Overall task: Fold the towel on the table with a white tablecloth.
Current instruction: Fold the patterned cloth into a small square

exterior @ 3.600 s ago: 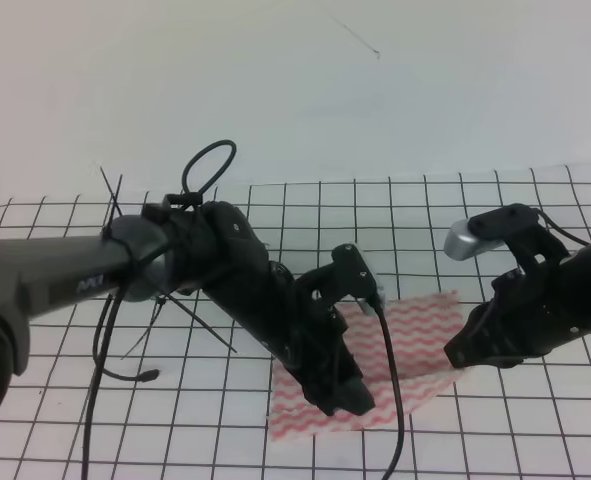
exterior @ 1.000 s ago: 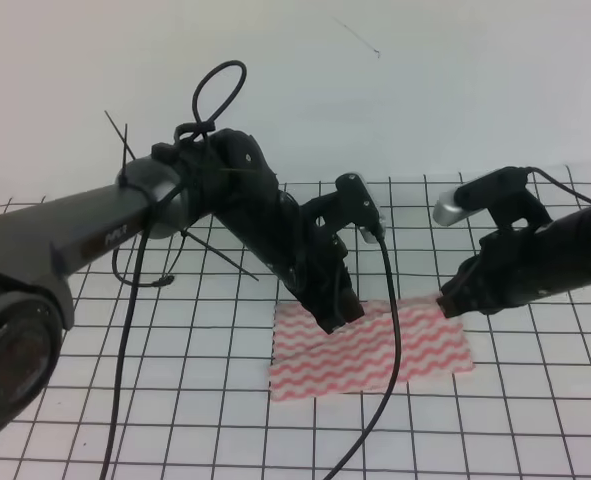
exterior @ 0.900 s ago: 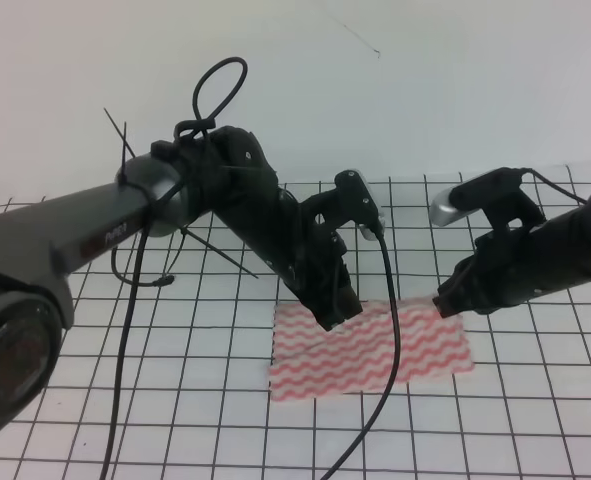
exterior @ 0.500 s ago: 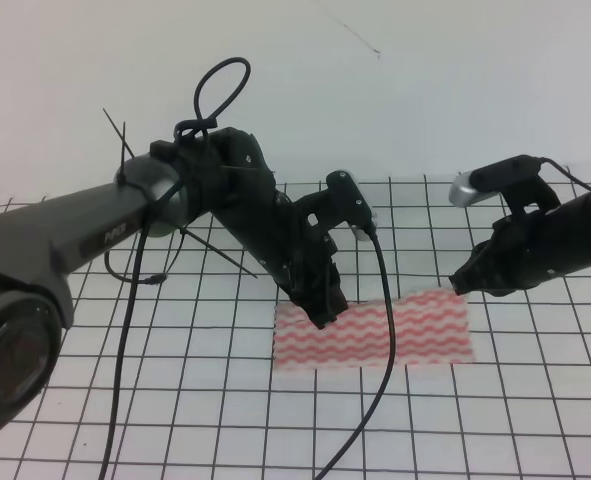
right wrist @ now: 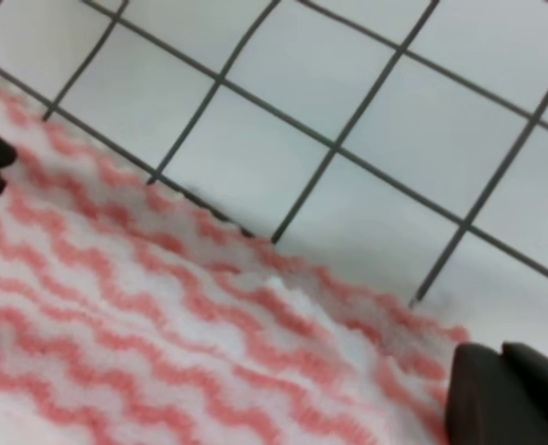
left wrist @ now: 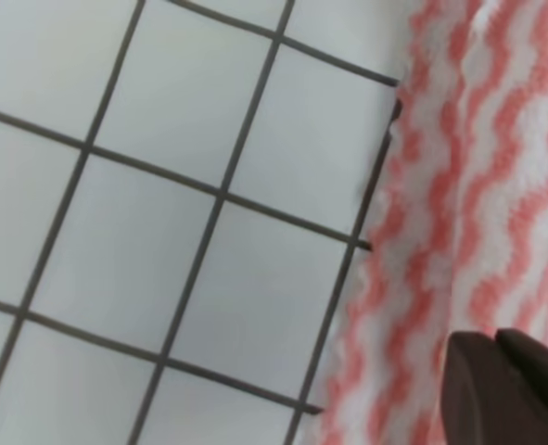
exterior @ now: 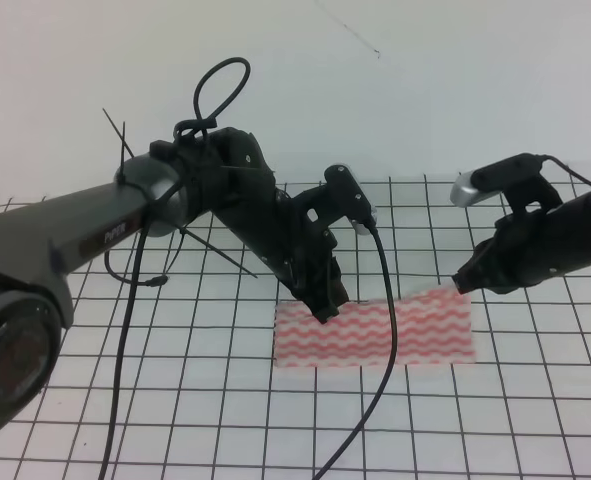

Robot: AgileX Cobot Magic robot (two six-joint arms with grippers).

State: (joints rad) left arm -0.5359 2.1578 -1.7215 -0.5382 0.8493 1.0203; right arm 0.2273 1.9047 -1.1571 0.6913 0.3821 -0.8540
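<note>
Gridded tablecloth (exterior: 175,400) bears the towel (exterior: 375,335) flat — both hands (exterior: 323,310) (exterior: 463,283) at its far edge, grip unclear.

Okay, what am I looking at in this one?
Two robot arms are folding a pink-striped towel on a grid-lined tablecloth. The towel lies flat as a long rectangle, apparently already folded once. The left claw sits at its far edge near the left end, the right claw at the far right corner. Neither grip is clearly visible.
</note>
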